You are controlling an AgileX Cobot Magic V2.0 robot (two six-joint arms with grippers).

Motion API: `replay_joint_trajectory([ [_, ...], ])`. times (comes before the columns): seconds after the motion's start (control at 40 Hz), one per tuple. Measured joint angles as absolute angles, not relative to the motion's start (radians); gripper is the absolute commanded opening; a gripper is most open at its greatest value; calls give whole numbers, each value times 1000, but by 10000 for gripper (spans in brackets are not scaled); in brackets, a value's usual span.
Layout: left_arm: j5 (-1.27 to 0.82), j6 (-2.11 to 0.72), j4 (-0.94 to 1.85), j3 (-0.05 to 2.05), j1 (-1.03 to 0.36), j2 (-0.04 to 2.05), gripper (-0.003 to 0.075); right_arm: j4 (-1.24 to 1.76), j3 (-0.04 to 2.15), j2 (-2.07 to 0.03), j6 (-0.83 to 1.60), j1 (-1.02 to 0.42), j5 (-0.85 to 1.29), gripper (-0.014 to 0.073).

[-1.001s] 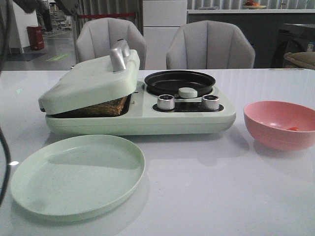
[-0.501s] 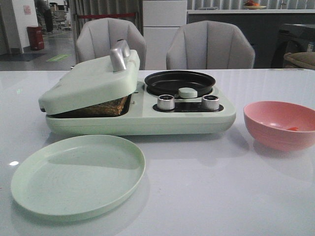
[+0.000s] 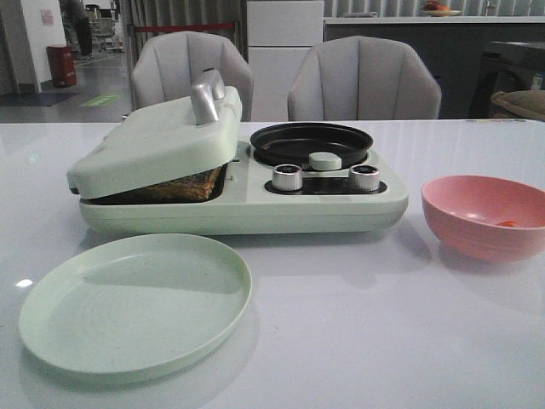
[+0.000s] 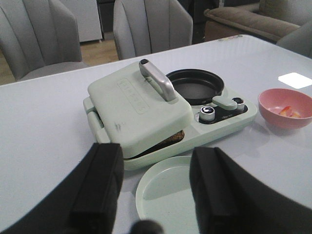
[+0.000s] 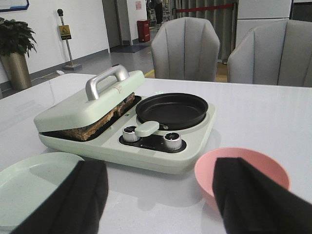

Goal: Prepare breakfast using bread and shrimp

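The bread (image 3: 183, 186) lies in the pale green sandwich maker (image 3: 255, 209), under its lid (image 3: 153, 141), which rests tilted on top of it; only a brown edge shows, also in the left wrist view (image 4: 171, 140) and the right wrist view (image 5: 92, 127). The shrimp (image 3: 508, 223) lies in the pink bowl (image 3: 485, 213) at the right, and shows in the left wrist view (image 4: 287, 111). My left gripper (image 4: 156, 195) is open and empty, held above the table in front of the maker. My right gripper (image 5: 161, 200) is open and empty, near the bowl (image 5: 234, 161). Neither gripper shows in the front view.
An empty pale green plate (image 3: 136, 302) lies in front of the maker. A black round pan (image 3: 311, 141) sits on the maker's right half, behind a green knob (image 3: 325, 159) and two silver dials. Two grey chairs stand behind the table.
A dark arm and cable at the left edge of the front view one second ago have gone out of view. The lid, bread, plate and bowl have not moved.
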State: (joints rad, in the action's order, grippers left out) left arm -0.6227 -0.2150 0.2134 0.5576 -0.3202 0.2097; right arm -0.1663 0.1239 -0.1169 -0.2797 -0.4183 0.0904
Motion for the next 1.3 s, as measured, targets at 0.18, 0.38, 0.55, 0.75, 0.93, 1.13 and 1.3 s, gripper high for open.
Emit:
replay_joint_trajectory([
  [0.18, -616, -215, 215, 458, -320, 25, 225, -166, 124, -117, -280, -418, 90, 558],
  [0.38, -616, -213, 219, 409, -320, -5, 112, -166, 123, -117, -280, -418, 88, 558],
  [0.55, -594, -213, 223, 391, -320, -5, 112, -166, 123, -117, -280, -418, 87, 558],
  [0.75, -586, -213, 223, 384, -320, -5, 112, -166, 123, -117, -280, -418, 42, 558],
  [0.93, -586, -213, 223, 384, -320, -5, 112, -166, 123, -117, -280, -418, 17, 558],
  [1.13, -586, -213, 223, 384, -320, -5, 112, -166, 132, -117, -280, -418, -54, 558],
  [1.3, -586, -213, 223, 384, -320, -5, 112, -166, 244, -179, -280, -418, 41, 558],
])
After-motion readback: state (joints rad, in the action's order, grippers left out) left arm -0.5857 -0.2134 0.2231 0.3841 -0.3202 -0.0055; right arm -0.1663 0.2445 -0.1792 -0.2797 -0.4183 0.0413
